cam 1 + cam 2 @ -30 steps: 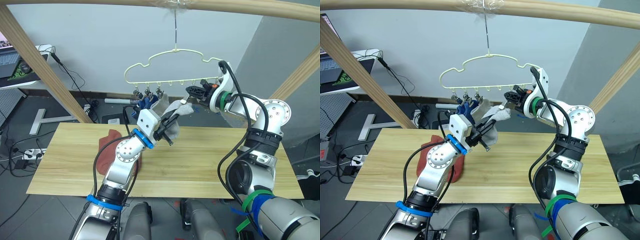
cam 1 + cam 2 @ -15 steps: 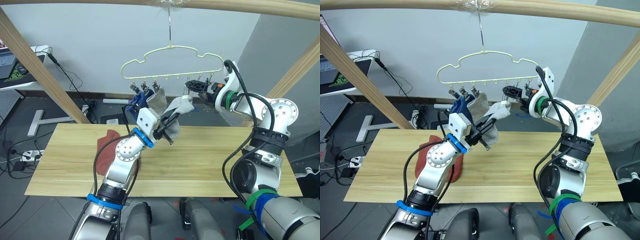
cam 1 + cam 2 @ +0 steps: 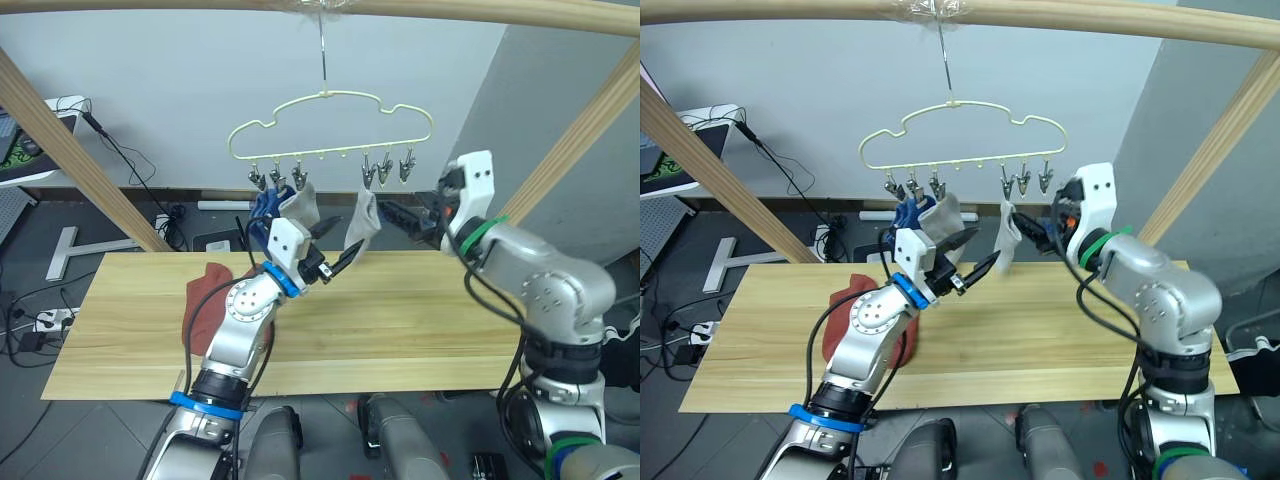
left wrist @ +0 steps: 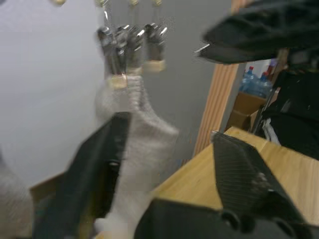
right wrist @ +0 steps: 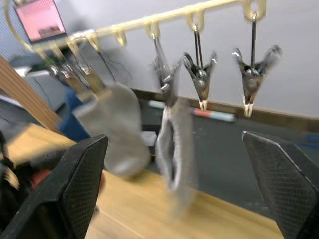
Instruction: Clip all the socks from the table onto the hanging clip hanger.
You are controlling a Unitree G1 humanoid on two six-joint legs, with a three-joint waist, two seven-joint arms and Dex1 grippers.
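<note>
Left gripper (image 3: 328, 262) released, fingers spread, just below clip hanger (image 3: 330, 125), beside grey sock (image 3: 362, 222) I see hanging from fourth clip. Blue socks (image 3: 264, 203) and second grey sock (image 3: 301, 200) hang from hanger's left clips. Rust-red socks (image 3: 203, 302) on table (image 3: 420, 320), below-left of hanger. Right gripper (image 5: 174, 199) released, right of hanger, holding nothing.

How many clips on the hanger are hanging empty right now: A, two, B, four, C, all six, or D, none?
A: on the clip hanger, the two clips nearest the right gripper hang bare, while a grey sock hangs from the clip next to them and the three clips at the other end hold blue and grey socks.
</note>
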